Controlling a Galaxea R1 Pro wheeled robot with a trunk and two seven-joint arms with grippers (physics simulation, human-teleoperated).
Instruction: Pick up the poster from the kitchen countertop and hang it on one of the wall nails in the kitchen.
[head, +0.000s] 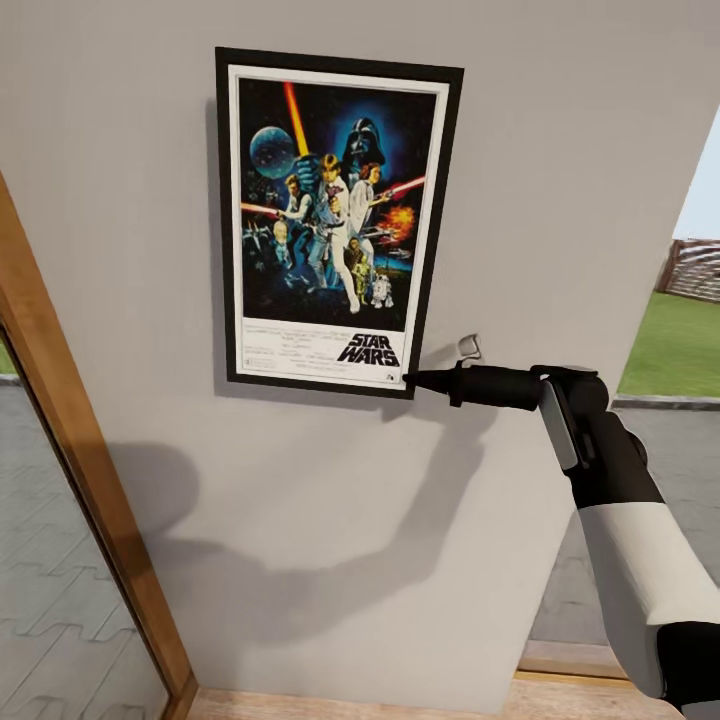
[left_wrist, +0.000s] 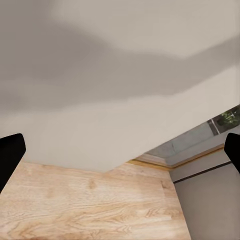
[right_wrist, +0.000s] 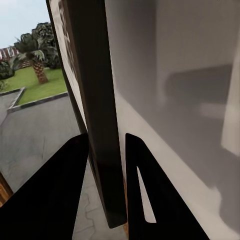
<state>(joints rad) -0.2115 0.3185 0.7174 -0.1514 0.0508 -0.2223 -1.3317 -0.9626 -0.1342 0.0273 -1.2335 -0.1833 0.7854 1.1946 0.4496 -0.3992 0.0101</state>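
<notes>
1. The poster sits flat against a pale grey wall, upright but turned a little clockwise, its top right corner lower than its top left. We can read the black "STAR WARS" lettering in the white band at its foot; the smaller print beside it is too fine to make out.
2. We see a small metal hook on the wall, just right of the poster near its lower right corner.
3. In the head view the right gripper reaches in from the right, and its dark tip meets the poster's lower right corner. The rest of that arm runs down and is cut off at the picture's lower right edge.
4. In the right wrist view we look along the poster's dark frame edge-on. The right gripper's two black fingers stand one on each side of that edge, pinching it; the art face is too foreshortened to read.
5. In the left wrist view the left gripper's fingertips sit at opposite edges of the picture, spread wide with nothing between them. Beyond them lie grey wall and a light wooden floor.
6. At the head view's left, a wooden door frame slants across, cut off at the edge; grey paving shows past it.
</notes>
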